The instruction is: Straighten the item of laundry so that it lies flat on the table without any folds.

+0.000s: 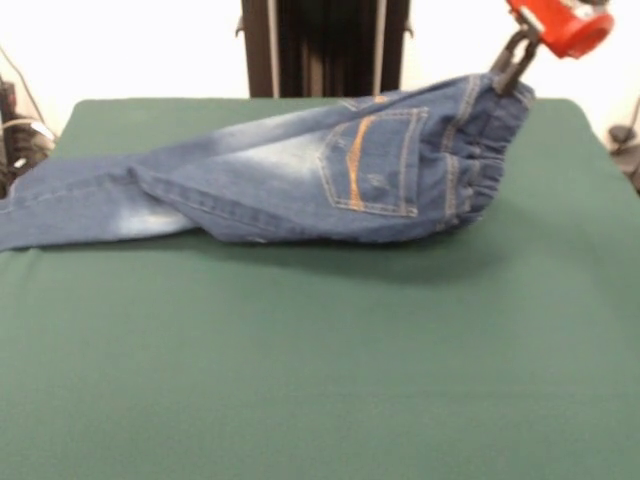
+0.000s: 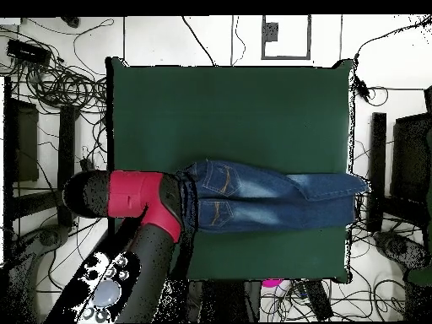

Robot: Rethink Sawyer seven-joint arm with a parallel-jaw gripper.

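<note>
Even, bright light; backdrop w/ white glare in front view. Soft shadow under jeans point(image 1: 300, 175) on green table point(image 1: 320, 380). Front view slightly blurry, esp. red arm point(image 1: 560, 25).

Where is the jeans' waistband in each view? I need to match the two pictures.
Front view: the waistband is upper right, lifted off the table by the gripper.
Overhead view: the waistband is left of centre, beside the red arm.
Shared landmark: the orange-stitched back pocket, next to the waistband in both views.
</note>
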